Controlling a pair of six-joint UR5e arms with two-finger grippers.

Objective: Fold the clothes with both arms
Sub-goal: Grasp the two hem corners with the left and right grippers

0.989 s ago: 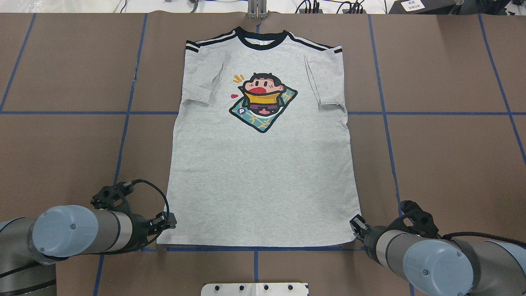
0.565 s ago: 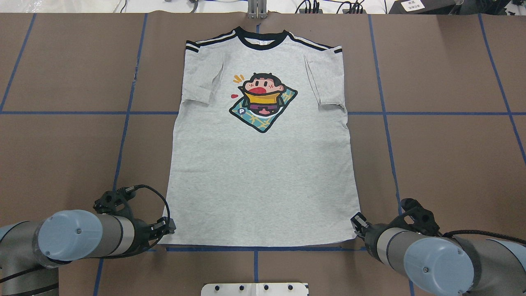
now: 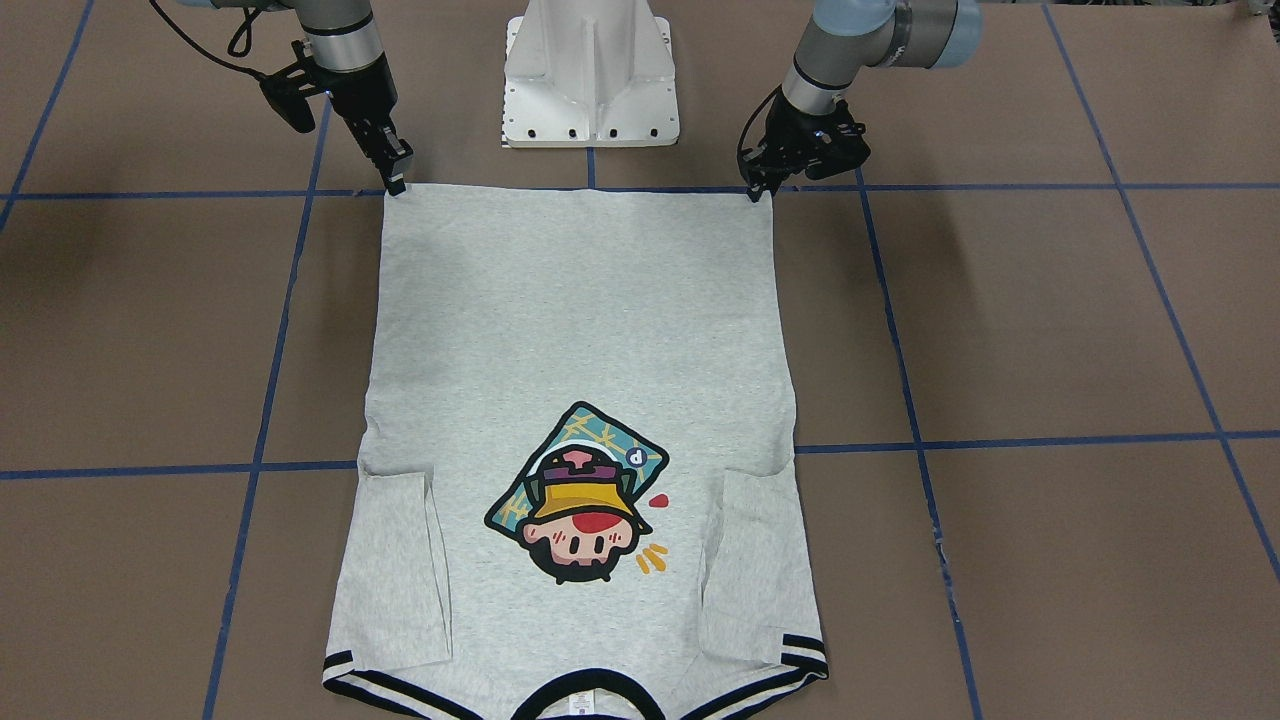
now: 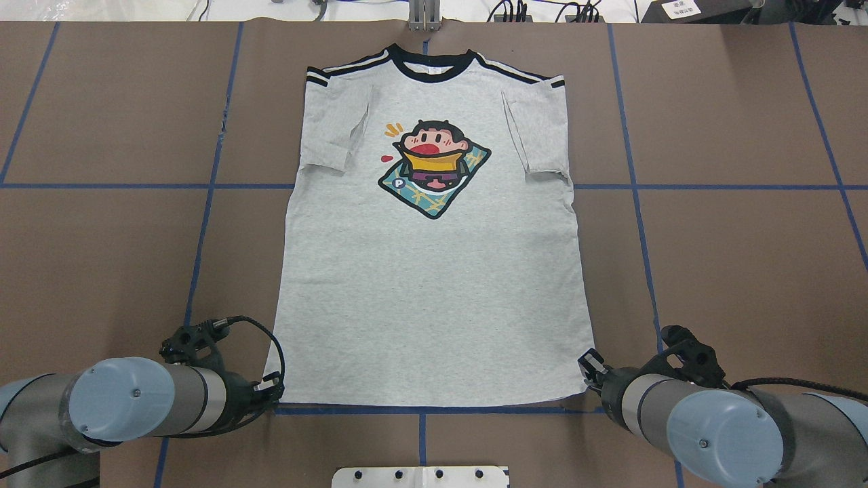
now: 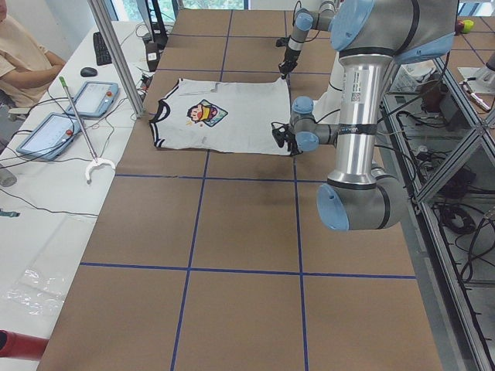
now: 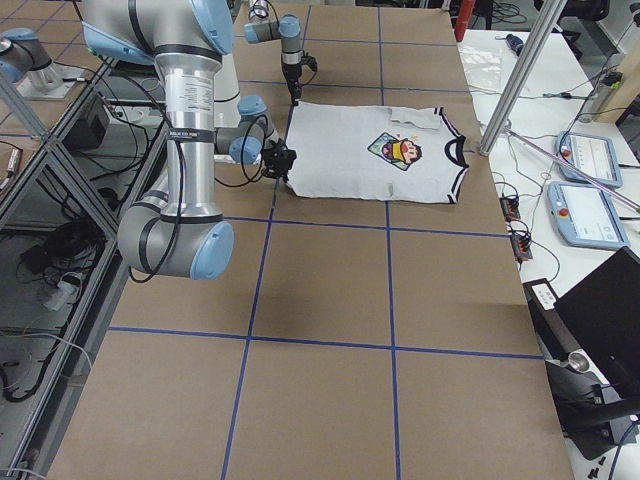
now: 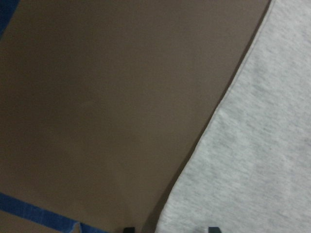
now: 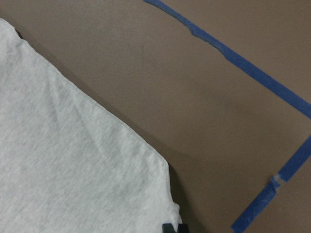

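The grey T-shirt (image 3: 575,320) is lying flat with sleeves tucked in and its main folds undone, while the left gripper (image 3: 760,185), fingers apart, and the right gripper (image 3: 397,178), closed on the cloth, are sitting at its hem corners.

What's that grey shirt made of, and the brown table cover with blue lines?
T-shirt: soft knit, probably cotton jersey; matte, speckled grey, limp wrinkles. Table cover: seemingly brown paper or card, matte, flat. Blue lines: adhesive tape, with torn, ragged ends.
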